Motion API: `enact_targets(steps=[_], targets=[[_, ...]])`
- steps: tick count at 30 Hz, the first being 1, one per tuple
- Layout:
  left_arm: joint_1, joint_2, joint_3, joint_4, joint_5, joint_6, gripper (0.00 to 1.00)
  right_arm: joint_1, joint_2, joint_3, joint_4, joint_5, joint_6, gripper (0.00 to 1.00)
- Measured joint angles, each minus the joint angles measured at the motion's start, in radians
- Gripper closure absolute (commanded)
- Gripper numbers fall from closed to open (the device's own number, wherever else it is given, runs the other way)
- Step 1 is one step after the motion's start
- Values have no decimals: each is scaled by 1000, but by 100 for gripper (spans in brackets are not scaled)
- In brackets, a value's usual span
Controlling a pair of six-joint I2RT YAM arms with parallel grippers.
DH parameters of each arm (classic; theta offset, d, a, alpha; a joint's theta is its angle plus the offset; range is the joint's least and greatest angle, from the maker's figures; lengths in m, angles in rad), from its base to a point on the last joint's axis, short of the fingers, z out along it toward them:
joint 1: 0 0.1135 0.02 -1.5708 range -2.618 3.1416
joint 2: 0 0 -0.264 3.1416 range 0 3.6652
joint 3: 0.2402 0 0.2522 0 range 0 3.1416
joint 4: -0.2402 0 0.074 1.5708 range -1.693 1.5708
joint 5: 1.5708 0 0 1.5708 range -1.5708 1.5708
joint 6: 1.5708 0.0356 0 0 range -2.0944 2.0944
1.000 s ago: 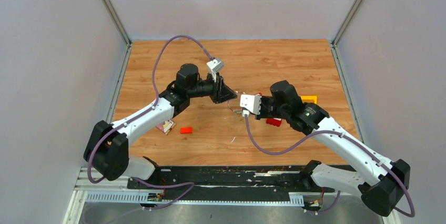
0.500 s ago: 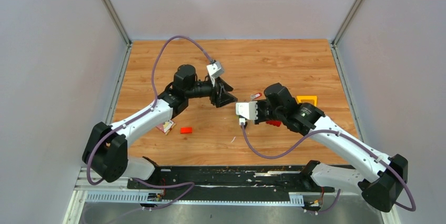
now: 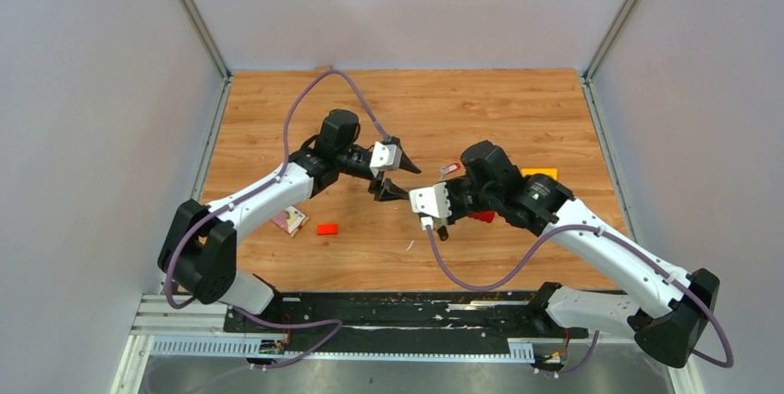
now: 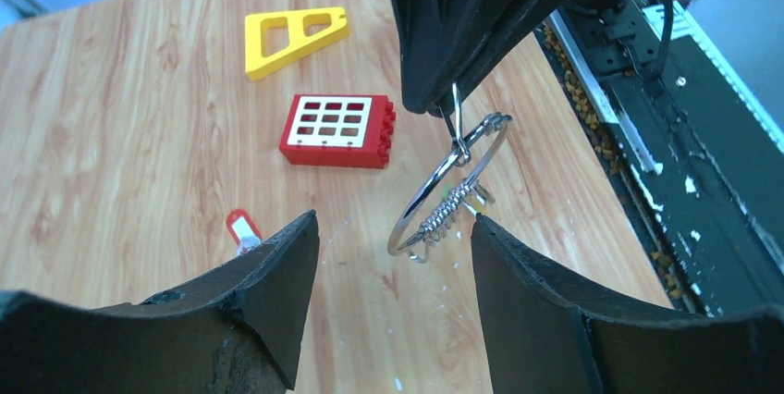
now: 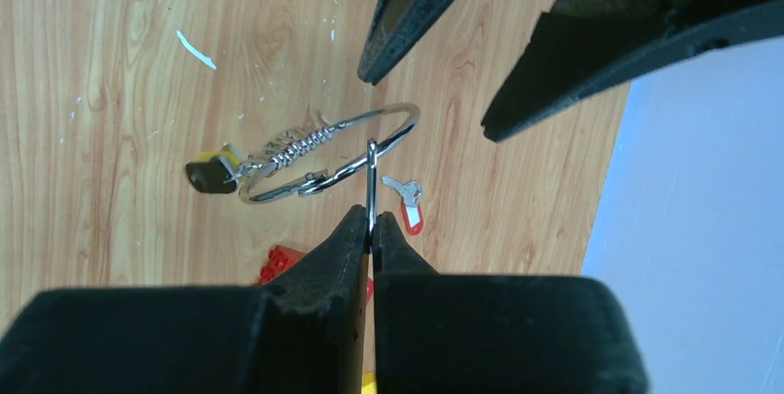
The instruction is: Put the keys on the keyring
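Observation:
My right gripper (image 5: pixel 371 218) is shut on a thin silver key seen edge-on, and the keyring (image 5: pixel 388 113) hangs from that key above the table. The ring's wire coil (image 4: pixel 447 214) and a black-headed key (image 5: pixel 211 175) sit at its far end. My left gripper (image 4: pixel 393 227) is open, its fingers on either side of the ring's lower end and not touching it. In the top view the left gripper (image 3: pixel 405 181) faces the right wrist closely. A red-headed key (image 4: pixel 242 227) lies loose on the wood.
A red block with white squares (image 4: pixel 337 129) and a yellow plastic piece (image 4: pixel 291 36) lie beyond the ring. A small red block (image 3: pixel 326 228) and a pale card (image 3: pixel 291 220) lie near the left arm. The black base rail (image 3: pixel 388 306) runs along the near edge.
My left gripper has opened wide and turned on its wrist, staying close to the ring. The right gripper has shifted a little left with the ring hanging from it.

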Motion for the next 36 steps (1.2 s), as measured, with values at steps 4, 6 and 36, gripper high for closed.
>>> enact_targets(steps=[4, 6, 36], targets=[[-2, 26, 60, -115, 57, 143, 31, 1, 10, 6, -6, -27, -1, 100], [-6, 28, 64, -153, 78, 191, 31, 1, 13, 6, -14, -31, -1, 100], [-53, 174, 119, -139, 157, -104, 69, 158, 48, -13, 28, 235, -150, 100]])
